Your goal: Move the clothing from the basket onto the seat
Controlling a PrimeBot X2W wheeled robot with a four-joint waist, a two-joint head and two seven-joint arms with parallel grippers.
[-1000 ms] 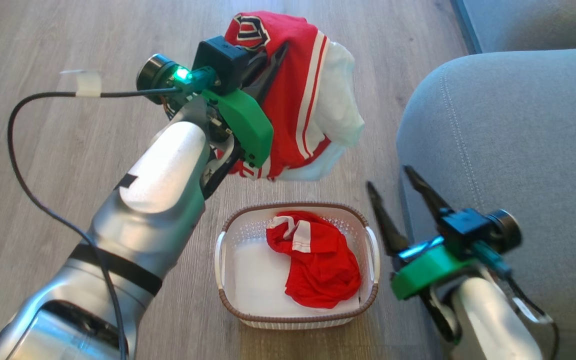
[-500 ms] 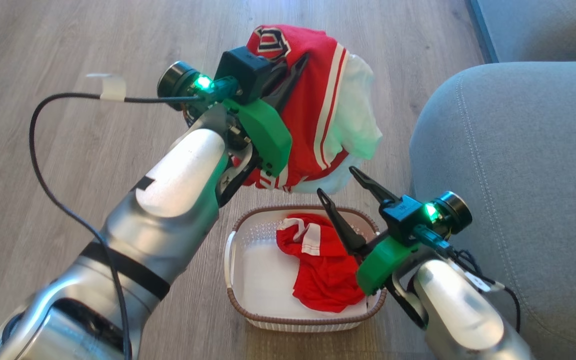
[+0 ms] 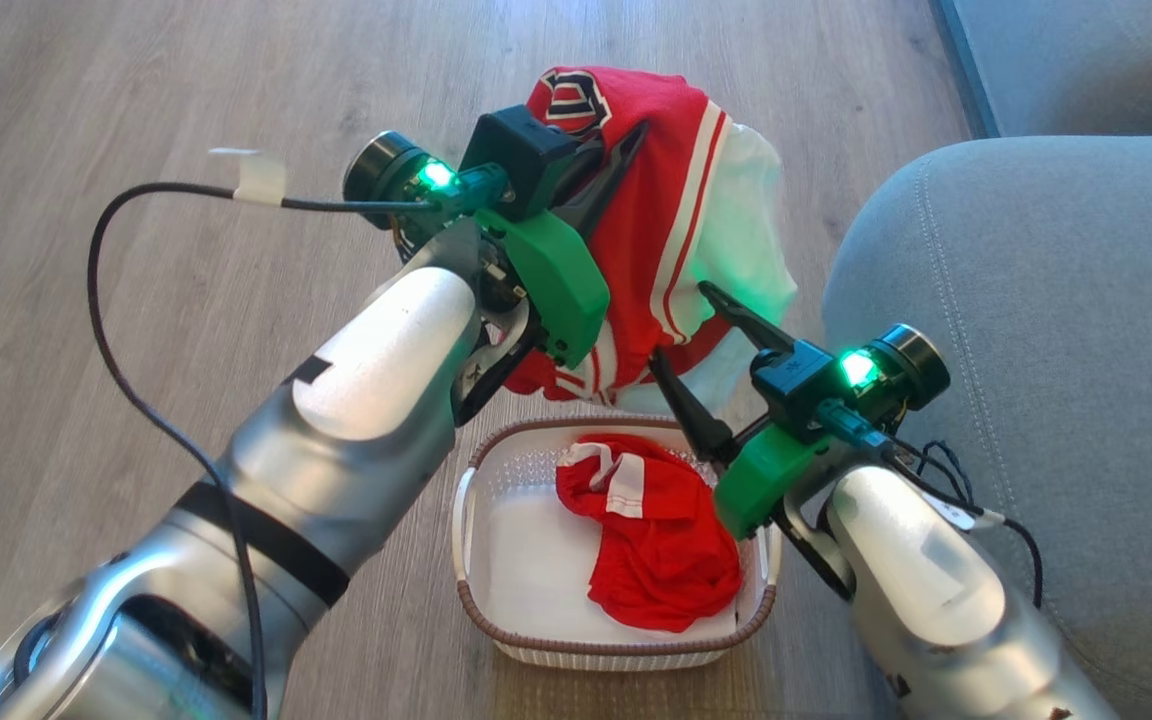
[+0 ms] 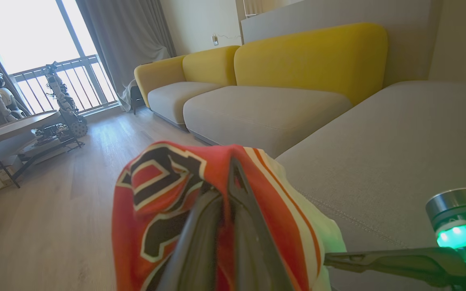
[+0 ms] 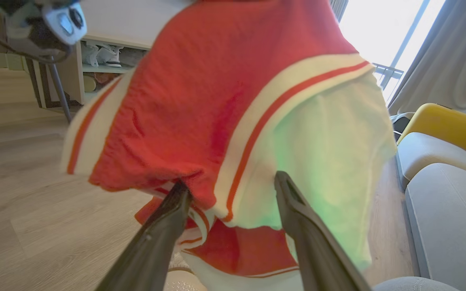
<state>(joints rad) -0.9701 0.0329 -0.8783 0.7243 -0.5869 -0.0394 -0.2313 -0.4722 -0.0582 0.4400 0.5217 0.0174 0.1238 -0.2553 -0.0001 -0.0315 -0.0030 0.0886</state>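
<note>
A red garment with white stripes, a white panel and a dark logo (image 3: 676, 200) hangs above the floor, and my left gripper (image 3: 631, 140) is shut on its top fold. In the left wrist view the fabric (image 4: 156, 190) drapes over the closed gripper (image 4: 233, 163). My right gripper (image 3: 681, 325) is open at the garment's lower hem. In the right wrist view the gripper (image 5: 231, 182) has a finger on each side of the hanging cloth (image 5: 217, 101). A second red garment (image 3: 656, 530) lies crumpled in the white basket (image 3: 496, 630) below. The grey seat (image 3: 1036, 300) is to the right.
A white liner sheet (image 3: 526, 560) covers the basket's bottom. The basket stands on wooden floor (image 3: 136, 100) close to the seat's front edge. Yellow-backed sofa sections (image 4: 310, 52) run behind the seat. A round table (image 4: 10, 125) stands far off by the window.
My right arm has moved across from beside the basket, and its open fingers now flank the hanging garment's hem. The left arm still holds the garment aloft. The camera has shifted slightly.
</note>
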